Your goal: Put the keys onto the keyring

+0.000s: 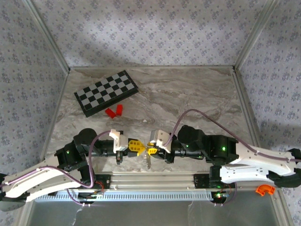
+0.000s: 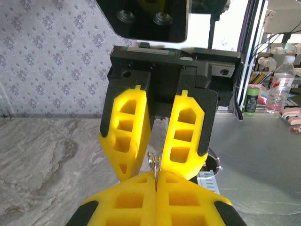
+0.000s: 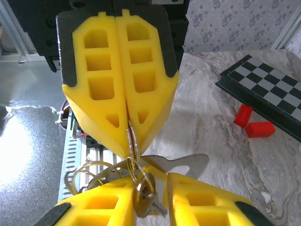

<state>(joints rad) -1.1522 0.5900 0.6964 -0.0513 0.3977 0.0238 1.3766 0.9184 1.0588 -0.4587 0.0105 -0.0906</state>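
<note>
Overhead, the left claw [image 1: 140,148] and right claw [image 1: 152,150] meet tip to tip over the near part of the worktop [image 1: 197,103], with the keys [image 1: 147,162] dangling just beneath them.

From the left wrist, the left claw is clamped shut on the thin metal keyring [image 2: 153,163], which stands up between the right claw's parted fingers [image 2: 188,136].

From the right wrist, the right claw is open, its jaws either side of a brass key [image 3: 143,200], with a silver key [image 3: 188,165] just above them. Both keys hang at the ring.

Closing now may pinch ring and key together. That would likely twist the loop out of the left grip and drop the bunch.
</note>
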